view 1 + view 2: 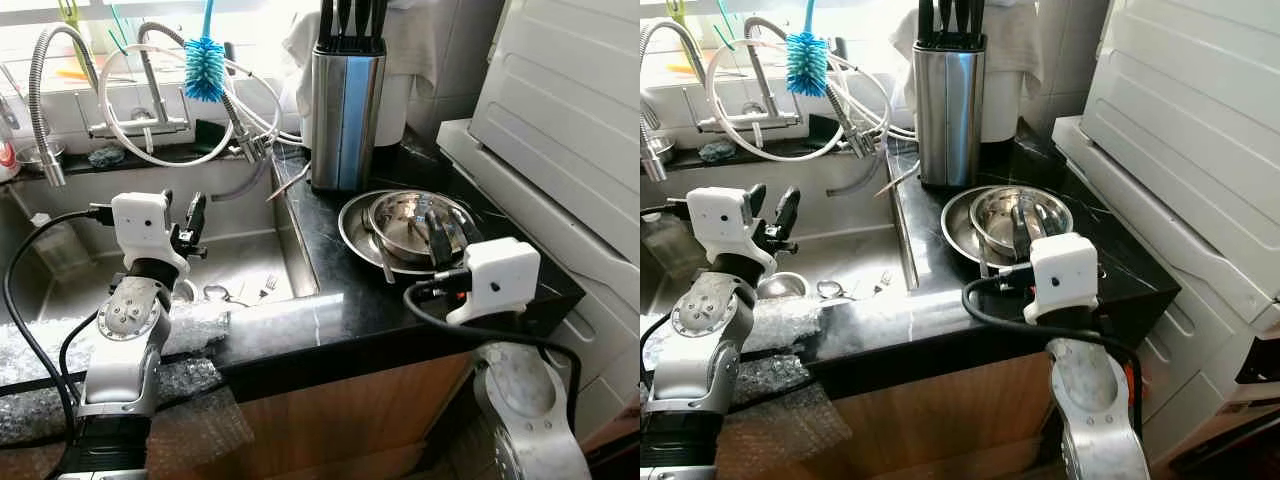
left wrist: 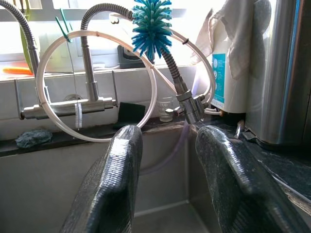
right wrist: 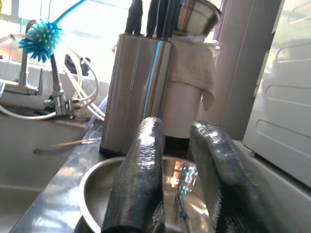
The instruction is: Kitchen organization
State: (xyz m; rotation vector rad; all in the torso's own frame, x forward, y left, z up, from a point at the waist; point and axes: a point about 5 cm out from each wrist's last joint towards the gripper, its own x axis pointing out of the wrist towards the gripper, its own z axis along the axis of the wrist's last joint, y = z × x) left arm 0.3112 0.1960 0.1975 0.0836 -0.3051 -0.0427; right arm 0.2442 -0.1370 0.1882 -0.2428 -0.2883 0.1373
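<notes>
Steel bowls (image 1: pixel 415 225) sit under the right tool (image 3: pixel 177 187), parted and empty; left tool (image 2: pixel 165 179), parted, empty, hovers over the sink (image 1: pixel 240 260).

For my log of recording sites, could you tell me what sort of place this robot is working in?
Most likely a home kitchen: a steel sink with spring-neck taps, a knife block on a black stone counter, and stacked metal bowls beside it.

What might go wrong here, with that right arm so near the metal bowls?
The right gripper hangs with open fingers over the stacked steel bowls; a nudge might slide them clattering against the knife block. The left gripper, above the sink, might snag the looped white hose.
</notes>
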